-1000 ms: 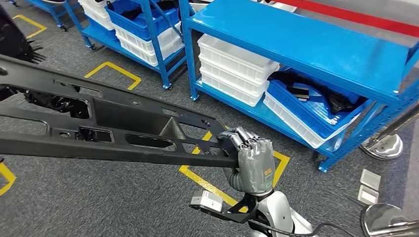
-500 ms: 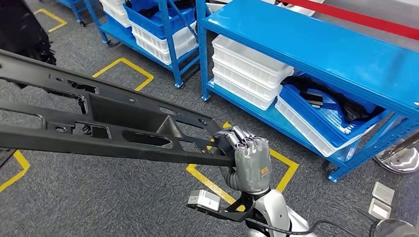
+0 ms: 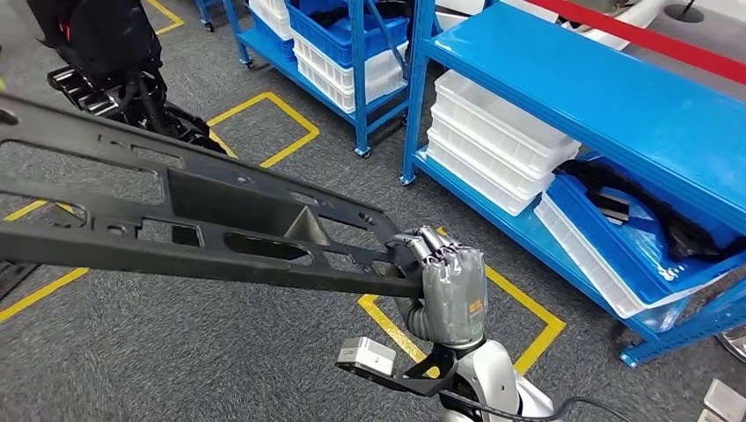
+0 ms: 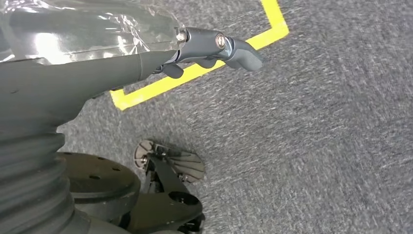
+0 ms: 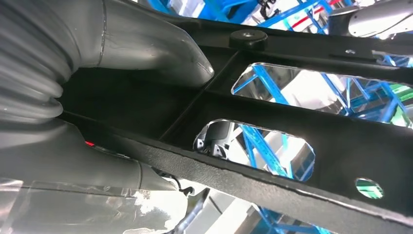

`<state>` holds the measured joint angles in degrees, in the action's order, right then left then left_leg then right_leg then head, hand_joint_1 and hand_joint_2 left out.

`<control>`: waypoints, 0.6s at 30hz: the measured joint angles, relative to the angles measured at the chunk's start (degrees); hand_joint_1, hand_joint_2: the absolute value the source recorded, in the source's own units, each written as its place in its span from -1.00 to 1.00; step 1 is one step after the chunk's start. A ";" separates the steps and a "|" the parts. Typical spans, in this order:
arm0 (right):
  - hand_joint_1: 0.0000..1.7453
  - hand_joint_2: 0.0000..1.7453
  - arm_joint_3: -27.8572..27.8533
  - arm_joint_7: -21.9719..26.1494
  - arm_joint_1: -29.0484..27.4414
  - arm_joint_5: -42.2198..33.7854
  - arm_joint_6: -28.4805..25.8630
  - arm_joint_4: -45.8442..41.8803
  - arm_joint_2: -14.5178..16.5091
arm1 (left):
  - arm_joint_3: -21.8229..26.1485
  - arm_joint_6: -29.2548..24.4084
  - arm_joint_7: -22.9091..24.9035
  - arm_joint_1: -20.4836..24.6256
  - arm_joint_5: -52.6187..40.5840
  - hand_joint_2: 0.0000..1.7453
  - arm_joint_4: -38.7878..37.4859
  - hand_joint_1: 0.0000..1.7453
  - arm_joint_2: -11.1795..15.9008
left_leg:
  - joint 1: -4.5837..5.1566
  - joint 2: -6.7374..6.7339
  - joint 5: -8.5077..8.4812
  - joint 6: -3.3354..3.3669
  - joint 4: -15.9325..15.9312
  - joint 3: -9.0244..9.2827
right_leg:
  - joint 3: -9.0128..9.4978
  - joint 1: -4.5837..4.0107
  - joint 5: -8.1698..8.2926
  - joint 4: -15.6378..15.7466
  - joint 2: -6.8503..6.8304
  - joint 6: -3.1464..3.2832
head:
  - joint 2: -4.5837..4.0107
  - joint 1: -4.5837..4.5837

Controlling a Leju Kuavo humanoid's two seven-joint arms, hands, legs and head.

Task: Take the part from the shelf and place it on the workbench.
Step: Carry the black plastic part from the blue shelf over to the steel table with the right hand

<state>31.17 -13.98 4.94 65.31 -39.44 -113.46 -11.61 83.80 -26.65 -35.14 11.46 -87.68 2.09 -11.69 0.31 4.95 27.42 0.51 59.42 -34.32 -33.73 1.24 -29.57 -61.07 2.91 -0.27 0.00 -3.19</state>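
Grey carpet with yellow floor markings lay below you while your right hand gripped the long black part stretching toward nine o'clock; your left hand was open and empty.

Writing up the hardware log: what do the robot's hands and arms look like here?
Right hand: grey cover with a small orange marking, darker metallic fingers, black wrist bracket carrying a small silver box, silver forearm with a black cable. Left hand: grey ribbed cover, thick grey thumb, clear plastic film over part of it.
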 joint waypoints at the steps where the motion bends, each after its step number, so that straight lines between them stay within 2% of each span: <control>1: 1.00 1.00 0.00 -0.26 -0.03 0.09 0.01 0.02 -0.04 | 0.00 0.01 -0.01 0.01 -0.06 1.00 -0.01 -1.00 0.01 | 0.02 0.35 -0.01 -0.26 0.14 -0.26 | 0.01 -0.10 -0.17 0.12 -0.04 0.19 | 0.00 0.05; 3: 1.00 1.00 0.00 -0.82 -0.02 0.28 0.01 0.02 -0.12 | 0.00 0.01 -0.01 -0.01 -0.25 1.00 -0.01 -1.00 0.02 | -0.02 0.55 0.11 -0.75 0.40 -0.42 | 0.17 -0.02 -0.06 0.38 -1.03 0.69 | 0.00 0.17; 4: 1.00 1.00 0.00 -1.07 0.02 0.39 0.01 0.02 -0.14 | 0.00 0.02 -0.01 0.00 -0.37 1.00 -0.01 -1.00 0.04 | 0.05 -0.22 0.72 -1.11 1.33 -0.75 | 0.34 0.08 -0.02 0.54 -1.57 0.93 | 0.00 0.39; 5: 1.00 1.00 0.01 -1.31 0.03 0.53 0.00 0.02 -0.16 | 0.00 0.05 -0.01 0.05 -0.50 1.00 -0.01 -1.00 0.05 | 0.08 -1.31 1.88 -1.50 3.30 -1.57 | 0.53 0.19 -0.01 0.68 -2.20 1.16 | 0.00 0.64; 7: 1.00 1.00 0.02 -1.76 0.02 0.76 -0.01 0.02 -0.25 | 0.00 0.17 0.00 0.09 -0.73 1.00 -0.02 -1.00 0.07 | -0.10 -3.62 5.25 -2.22 10.19 -4.90 | 0.75 0.10 -0.17 0.72 -3.49 1.49 | 0.00 1.15; 8: 1.00 1.00 0.02 -1.93 0.00 0.83 -0.01 0.02 -0.32 | 0.00 0.22 0.01 0.09 -0.82 1.00 -0.02 -1.00 0.07 | -0.26 -4.08 6.55 -2.42 13.69 -6.71 | 0.80 0.04 -0.27 0.71 -4.16 1.59 | 0.00 1.19; 9: 1.00 1.00 0.02 -2.05 -0.01 0.86 -0.01 0.02 -0.39 | 0.00 0.25 0.02 0.07 -0.89 1.00 -0.02 -1.00 0.07 | -0.37 -4.30 7.00 -2.50 15.86 -7.90 | 0.86 0.00 -0.37 0.70 -4.80 1.63 | 0.00 1.21; 10: 1.00 1.00 0.02 -2.10 -0.01 0.89 -0.01 0.02 -0.45 | 0.00 0.25 0.04 0.04 -0.93 1.00 -0.02 -1.00 0.07 | -0.42 -4.42 6.27 -2.46 15.77 -7.93 | 0.97 -0.02 -0.49 0.70 -5.45 1.61 | 0.00 1.23; 11: 1.00 1.00 0.02 -2.13 0.00 0.91 -0.01 0.02 -0.49 | 0.00 0.26 0.05 0.03 -0.96 1.00 -0.02 -1.00 0.07 | -0.40 -4.60 4.66 -2.30 13.52 -6.85 | 1.15 -0.03 -0.62 0.70 -6.04 1.56 | 0.00 1.24; 13: 1.00 1.00 0.02 -2.14 0.02 0.92 -0.01 0.02 -0.54 | 0.00 0.26 0.08 0.03 -0.99 1.00 -0.02 -1.00 0.08 | -0.01 -6.36 0.91 -1.57 5.52 -2.85 | 1.62 -0.14 -0.95 0.73 -7.08 1.32 | 0.00 1.24; 14: 1.00 1.00 0.02 -2.16 0.03 0.92 0.00 0.02 -0.55 | 0.00 0.26 0.08 0.06 -0.99 1.00 -0.02 -1.00 0.08 | 0.32 -7.28 -0.13 -1.16 2.44 -1.43 | 1.80 -0.22 -1.11 0.75 -7.50 1.15 | 0.00 1.22; 15: 1.00 1.00 0.02 -2.18 0.06 0.92 0.00 0.02 -0.57 | 0.00 0.26 0.08 0.06 -0.99 1.00 -0.03 -1.00 0.08 | 0.62 -7.99 -0.55 -0.79 0.63 -0.68 | 1.92 -0.30 -1.23 0.80 -7.91 0.98 | 0.00 1.22; 16: 1.00 1.00 0.03 -2.22 0.09 0.92 0.01 0.02 -0.59 | 0.00 0.26 0.08 0.04 -0.96 1.00 -0.03 -1.00 0.08 | 0.86 -8.13 -0.44 -0.54 0.09 -0.63 | 2.03 -0.37 -1.32 0.92 -8.33 0.79 | 0.00 1.21; 18: 1.00 1.00 0.04 -2.32 0.25 0.90 0.01 0.02 -0.64 | 0.00 0.27 0.08 -0.08 -0.80 1.00 -0.02 -1.00 0.08 | 0.83 -7.11 -0.65 -0.09 -0.37 -0.63 | 2.49 -0.47 -1.43 1.30 -9.15 0.32 | 0.00 1.22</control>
<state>31.21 -16.29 5.20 66.20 -39.43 -113.44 -12.25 83.80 -26.38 -35.06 11.38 -88.48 2.07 -11.61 1.14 -2.16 26.78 0.42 59.05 -34.94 -31.25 0.77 -31.00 -59.77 -6.24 0.04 0.00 -1.97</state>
